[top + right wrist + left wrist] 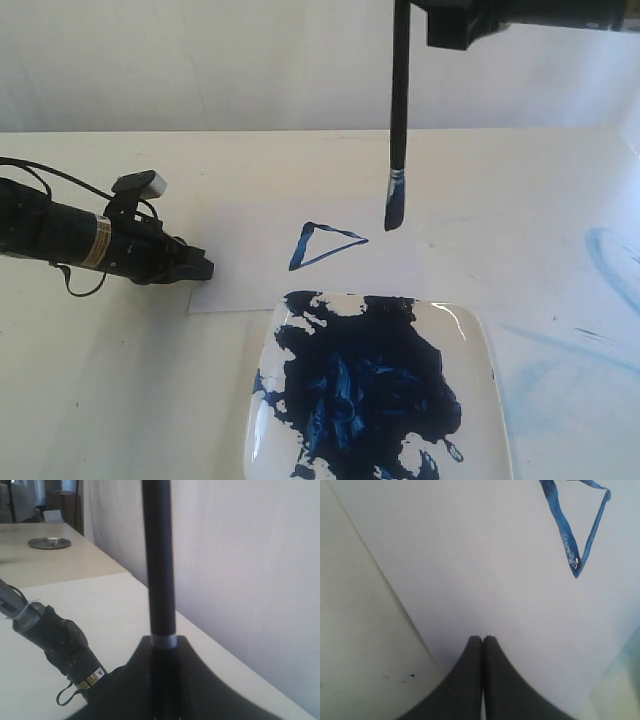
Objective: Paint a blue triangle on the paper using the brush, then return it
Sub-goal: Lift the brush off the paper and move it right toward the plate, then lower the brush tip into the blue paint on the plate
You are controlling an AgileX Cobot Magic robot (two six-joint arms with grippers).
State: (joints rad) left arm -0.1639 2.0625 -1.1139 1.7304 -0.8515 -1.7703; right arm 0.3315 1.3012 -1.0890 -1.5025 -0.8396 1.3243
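Observation:
The brush [400, 100] hangs upright above the table, its blue-stained bristles [394, 205] in the air just right of the blue triangle [299, 247]. My right gripper [162, 645] is shut on the brush handle [159, 555]; in the exterior view it sits at the top edge. The triangle is a thin dark-blue outline on the white paper [250, 275], point to the right. My left gripper [205, 268] is shut and empty, its tips resting on the paper's left edge. In the left wrist view the left gripper [483, 639] lies on the paper [470, 555] with the triangle [565, 535] beyond.
A glossy white plate [480, 340] smeared with dark-blue paint [370, 380] sits in front of the paper. Pale-blue stains [610, 260] mark the table at the right. The left arm [60, 645] shows in the right wrist view, with a wall close behind the table.

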